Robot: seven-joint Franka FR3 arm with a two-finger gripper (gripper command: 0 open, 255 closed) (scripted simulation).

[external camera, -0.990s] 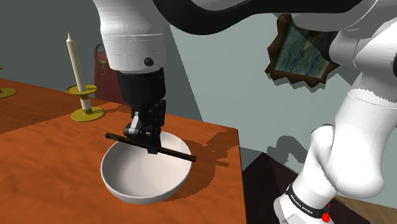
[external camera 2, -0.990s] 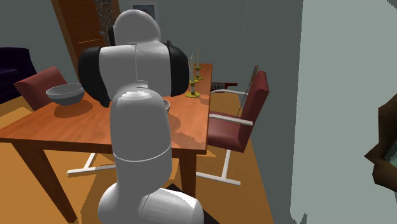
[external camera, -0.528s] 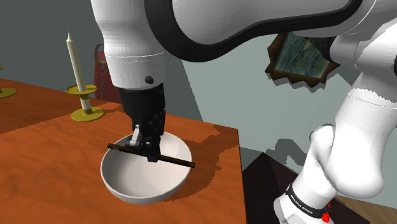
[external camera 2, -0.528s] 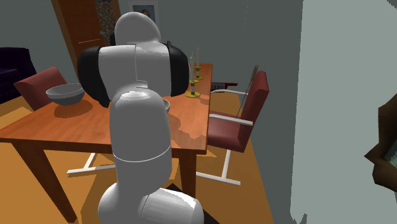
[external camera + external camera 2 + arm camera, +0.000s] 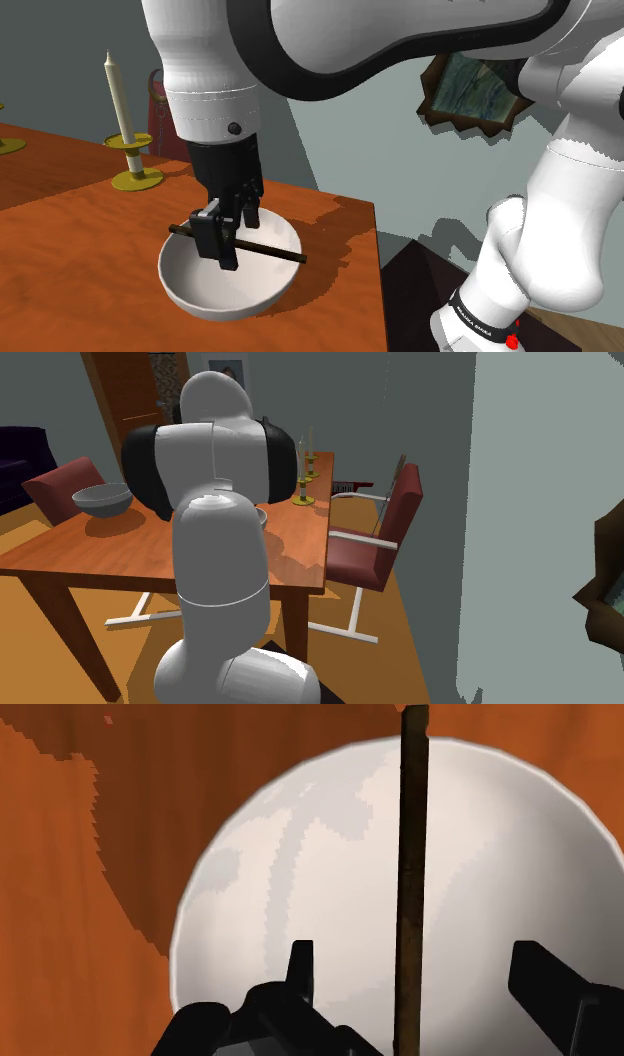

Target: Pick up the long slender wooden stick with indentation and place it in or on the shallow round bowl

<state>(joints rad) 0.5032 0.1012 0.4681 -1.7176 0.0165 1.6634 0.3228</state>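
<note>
Spanning the white bowl [image 5: 200,292], the stick [image 5: 277,252] lies free of the released hand [image 5: 240,245]

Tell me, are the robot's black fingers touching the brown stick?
Apart. In the wrist view the dark wooden stick runs between the fingers of the open gripper, and the white bowl shows through a gap on each side of it.
</note>
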